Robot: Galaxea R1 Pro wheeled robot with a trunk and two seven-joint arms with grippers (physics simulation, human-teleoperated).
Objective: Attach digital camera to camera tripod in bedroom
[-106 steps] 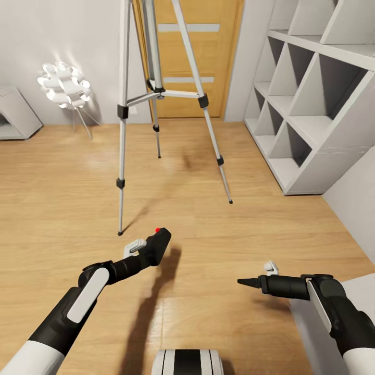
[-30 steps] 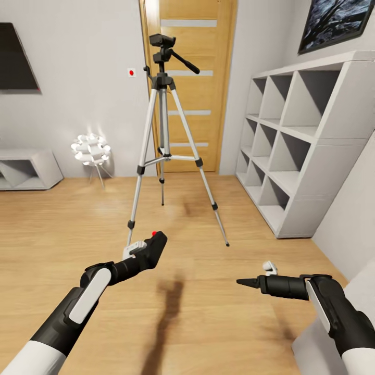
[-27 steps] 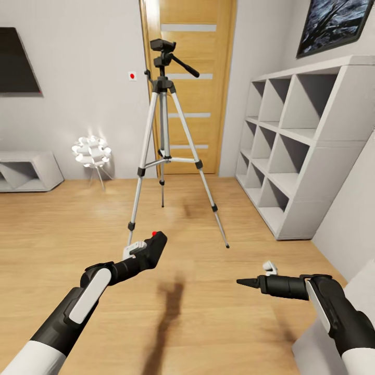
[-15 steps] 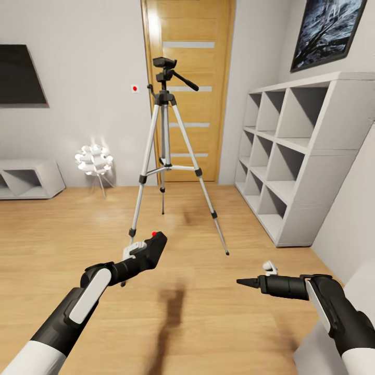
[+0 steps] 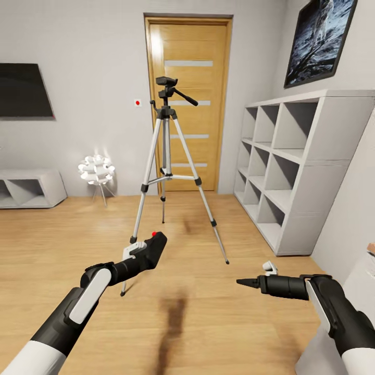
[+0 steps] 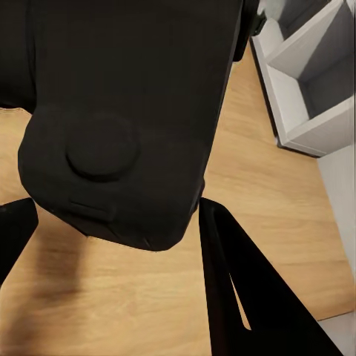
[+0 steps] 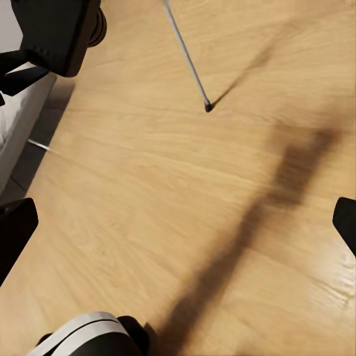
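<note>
Left end effector [image 5: 147, 253]: pinching the digital camera [image 5: 154, 248] between its fingers; in the left wrist view the black body [image 6: 126, 111] fills the space between both fingertips
Left arm pose: stretched forward and low at the robot's left, forearm angled up, camera held with the red dot on top
Right end effector [image 5: 245, 282]: held out level at the right, carrying nothing; it looks pressed to a point in the head view, yet the right wrist view shows dark tips at both edges, so I cannot tell its state for sure
Floor [image 5: 219, 317]: light wood planks, with the arm's shadow between the two arms
Camera tripod [image 5: 166, 172]: stands upright beyond the left end effector, legs spread, near foot close to the camera in the head view; its black head [image 5: 166, 82] sits far above the camera
Step in hand: lift the camera to the head; my judgement is to raise the trunk and arm first, keep the camera's underside facing down, and come in from above, clear of the side handle
Behind: oak door [image 5: 208, 104], white shelves [image 5: 291, 166] to the right
</note>
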